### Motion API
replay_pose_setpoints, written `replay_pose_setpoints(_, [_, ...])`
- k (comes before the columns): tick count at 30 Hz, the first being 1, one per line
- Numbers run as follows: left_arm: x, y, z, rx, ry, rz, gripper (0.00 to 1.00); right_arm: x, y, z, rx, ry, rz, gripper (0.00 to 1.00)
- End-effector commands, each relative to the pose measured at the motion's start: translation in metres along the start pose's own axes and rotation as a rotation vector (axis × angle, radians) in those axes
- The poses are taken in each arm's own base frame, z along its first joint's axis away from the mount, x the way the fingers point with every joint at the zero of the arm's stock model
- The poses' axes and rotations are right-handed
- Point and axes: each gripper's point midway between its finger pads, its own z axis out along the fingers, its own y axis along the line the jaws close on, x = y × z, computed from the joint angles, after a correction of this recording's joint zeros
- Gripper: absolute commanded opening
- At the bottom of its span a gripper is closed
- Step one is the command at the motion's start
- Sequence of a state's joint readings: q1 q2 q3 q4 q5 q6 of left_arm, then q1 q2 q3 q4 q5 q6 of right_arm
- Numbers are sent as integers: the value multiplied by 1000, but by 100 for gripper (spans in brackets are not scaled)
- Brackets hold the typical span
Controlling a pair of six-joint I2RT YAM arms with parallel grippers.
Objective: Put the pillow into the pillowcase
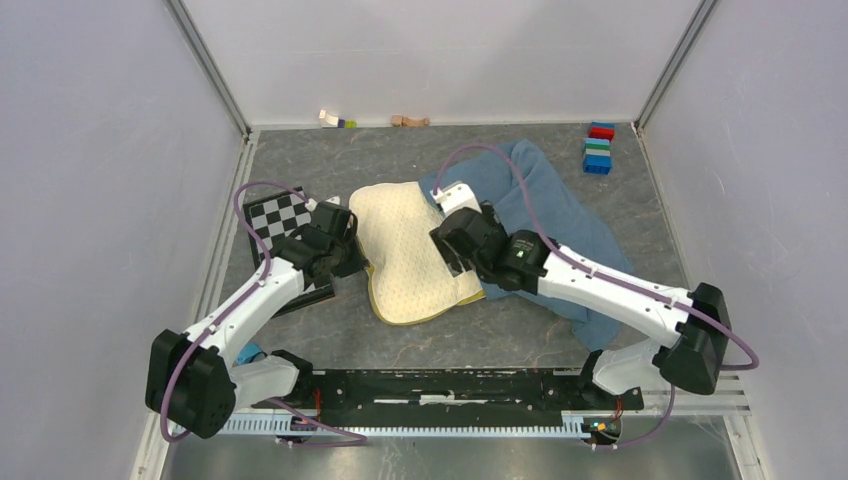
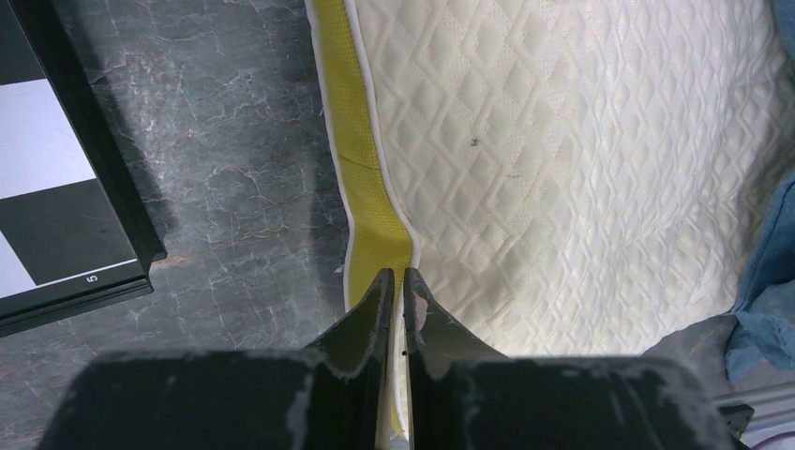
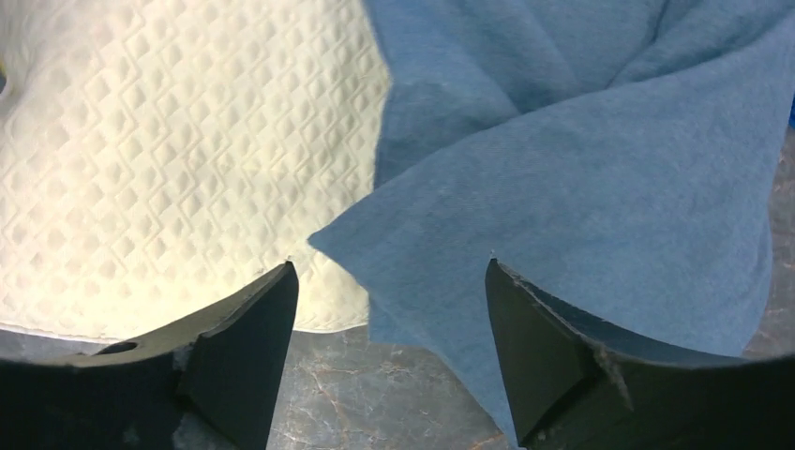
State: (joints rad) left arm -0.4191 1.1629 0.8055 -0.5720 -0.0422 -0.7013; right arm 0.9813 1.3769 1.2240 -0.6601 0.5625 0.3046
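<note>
A: So, which step is this?
B: Setting up the grips, I'd judge. The left claw [image 2: 395, 281] pinches the pillow [image 2: 562, 169] by its yellow band [image 2: 361, 187], arm stretched forward. It lies midway on the surface [image 1: 480, 345], with the pillowcase [image 3: 581, 187] lapping its right side.
A: And next?
B: The right claw [image 3: 389, 265], spread above the cloth, must catch one layer only.

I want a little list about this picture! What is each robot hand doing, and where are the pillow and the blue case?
pillow: cream, quilted, lying on the table, mostly outside the case
pillowcase: blue, crumpled, on the pillow's right side in the top view, overlapping its edge
left gripper: shut on the pillow's yellow band
right gripper: open, above a corner of the pillowcase
also there: checkerboard, coloured blocks
job done: not yet
</note>
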Motion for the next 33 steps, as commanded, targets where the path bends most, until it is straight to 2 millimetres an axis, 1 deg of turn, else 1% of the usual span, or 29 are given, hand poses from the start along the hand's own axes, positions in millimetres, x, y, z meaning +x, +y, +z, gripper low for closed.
replay_pose_setpoints(1, [-7, -6, -8, 37, -23, 42, 13, 5, 5, 4, 96, -3, -30, 84])
replay_pose_setpoints(4, [-6, -5, -8, 38, -16, 39, 12, 9, 8, 9, 151, 13, -74, 90])
replay_pose_setpoints(5, [-5, -5, -8, 38, -14, 38, 12, 11, 10, 12, 153, 16, -79, 90])
replay_pose_setpoints(8, [-4, -5, -7, 35, -13, 39, 11, 16, 17, 23, 161, 31, -100, 90])
replay_pose_setpoints(11, [-4, -4, -6, 32, -10, 42, 9, 19, 14, 30, 215, 41, -114, 89])
replay_pose_setpoints(12, [-3, -3, -6, 31, -8, 42, 7, 19, 12, 32, 236, 41, -121, 86])
replay_pose_setpoints(14, [-2, -4, -5, 34, -2, 41, 4, 17, 6, 33, 288, 41, -127, 75])
replay_pose_setpoints(16, [-1, -4, -5, 36, 4, 40, 3, 14, -3, 32, 345, 42, -138, 56])
replay_pose_setpoints(18, [1, -3, -4, 34, 9, 39, 3, 10, -11, 28, 383, 42, -139, 35])
replay_pose_setpoints(20, [2, -3, -4, 34, 9, 37, 3, 2, -22, 20, 409, 29, -127, 19])
replay_pose_setpoints(21, [2, -3, -4, 35, 7, 36, 2, -2, -27, 17, 418, 22, -118, 14])
replay_pose_setpoints(22, [2, -3, -4, 35, 8, 34, 2, -5, -35, 13, 430, 17, -107, 8])
replay_pose_setpoints(23, [3, -2, -4, 35, 8, 33, 3, -8, -44, 10, 446, 15, -97, 4])
replay_pose_setpoints(24, [2, -3, -5, 37, 7, 32, 2, -11, -57, 6, 471, 14, -83, 1])
replay_pose_setpoints(26, [2, -3, -4, 38, 2, 29, 2, -18, -88, 2, 522, 22, -49, 0])
replay_pose_setpoints(28, [1, -3, -3, 36, 7, 36, 3, -30, -125, -5, 597, 21, -13, 0])
replay_pose_setpoints(31, [1, -2, -2, 31, 10, 40, 3, -48, -196, -15, 749, 26, 63, 0])
replay_pose_setpoints(33, [2, -3, -2, 33, 13, 39, 3, -53, -243, -17, 845, 37, 106, 0])
